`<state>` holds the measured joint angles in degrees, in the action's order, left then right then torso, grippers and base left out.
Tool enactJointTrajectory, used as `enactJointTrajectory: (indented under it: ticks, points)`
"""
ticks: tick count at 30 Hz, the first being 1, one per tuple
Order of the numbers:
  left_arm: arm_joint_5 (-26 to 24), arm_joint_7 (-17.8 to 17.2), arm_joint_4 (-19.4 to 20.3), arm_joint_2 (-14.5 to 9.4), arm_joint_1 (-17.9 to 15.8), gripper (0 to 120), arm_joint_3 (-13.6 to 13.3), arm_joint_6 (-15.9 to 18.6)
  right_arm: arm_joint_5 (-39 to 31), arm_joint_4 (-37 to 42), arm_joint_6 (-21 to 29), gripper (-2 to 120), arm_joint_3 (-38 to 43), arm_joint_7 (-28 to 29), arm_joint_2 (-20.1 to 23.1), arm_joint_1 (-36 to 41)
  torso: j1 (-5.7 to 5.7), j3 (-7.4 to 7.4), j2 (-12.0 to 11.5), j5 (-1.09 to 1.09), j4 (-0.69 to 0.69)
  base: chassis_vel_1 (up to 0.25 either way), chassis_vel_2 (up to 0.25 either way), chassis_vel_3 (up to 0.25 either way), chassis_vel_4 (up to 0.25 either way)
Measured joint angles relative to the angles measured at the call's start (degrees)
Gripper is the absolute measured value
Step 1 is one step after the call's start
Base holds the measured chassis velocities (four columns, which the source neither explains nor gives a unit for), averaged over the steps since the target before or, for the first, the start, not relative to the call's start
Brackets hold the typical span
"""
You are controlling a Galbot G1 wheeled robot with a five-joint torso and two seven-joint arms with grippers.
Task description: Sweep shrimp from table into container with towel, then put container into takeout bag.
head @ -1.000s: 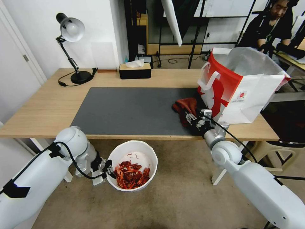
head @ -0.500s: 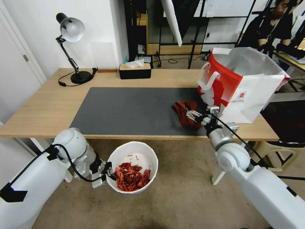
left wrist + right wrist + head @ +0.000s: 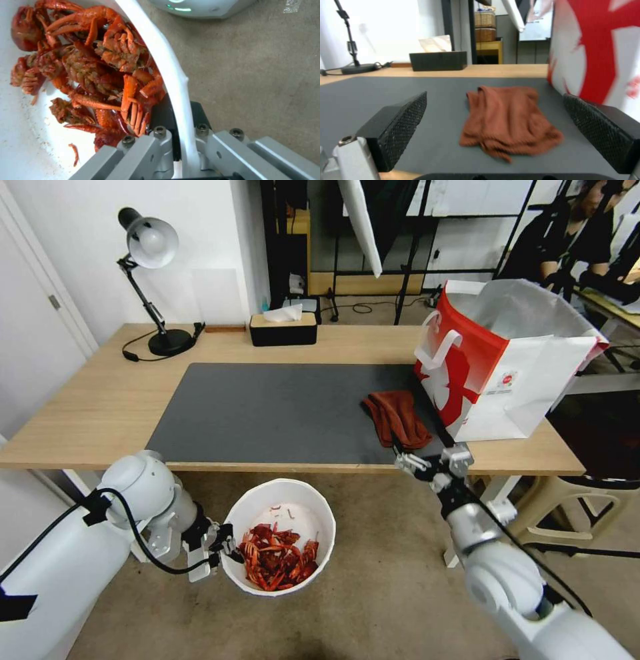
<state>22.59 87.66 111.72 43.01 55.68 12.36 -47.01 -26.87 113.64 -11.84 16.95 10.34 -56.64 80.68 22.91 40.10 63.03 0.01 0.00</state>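
Towel released; crayfish bowl held below the desk edge.
Right pincer (image 3: 427, 463), jaws wide, has backed off the towel (image 3: 398, 417) ahead; left pincer (image 3: 217, 550) clamps the bowl (image 3: 283, 500) rim, crayfish (image 3: 277, 557) inside, ready for bagging.

Head view: high, looking forward and down across the table (image 3: 100, 407) to the floor. Left wrist view: very close on the container (image 3: 166, 62) rim. Right wrist view: low at the table edge, facing the towel (image 3: 506, 122), shared with head view.
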Motion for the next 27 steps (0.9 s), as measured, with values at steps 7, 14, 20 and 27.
enactJointTrajectory:
  ticks: [7,14,20,27]
  points:
    - [-2.97,0.00,3.51,-2.05,0.48,0,0.40,1.53,5.54,-1.26,-4.67,100,2.01,-1.22,-4.08,5.27,0.00,0.00,0.00,-0.02,0.01,0.000,0.000,0.000,0.000]
    - [-5.54,0.00,5.36,-3.65,-0.67,0,0.59,2.86,9.12,-1.86,-7.02,100,2.98,-1.46,-6.98,8.27,0.00,0.01,0.00,-0.01,0.01,0.000,0.000,0.000,0.000]
    - [-9.12,0.00,6.19,-5.51,-4.49,0,-0.38,4.68,12.29,-2.80,-9.64,100,3.93,-1.85,-10.34,10.91,0.00,0.01,0.00,-0.01,0.00,0.000,0.000,0.000,0.000]
    - [-12.36,-0.01,6.00,-7.13,-9.78,0,-1.98,6.48,14.13,-3.52,-11.07,100,3.80,-2.37,-11.99,11.86,0.01,0.01,0.00,-0.01,0.00,0.000,0.000,0.000,0.000]
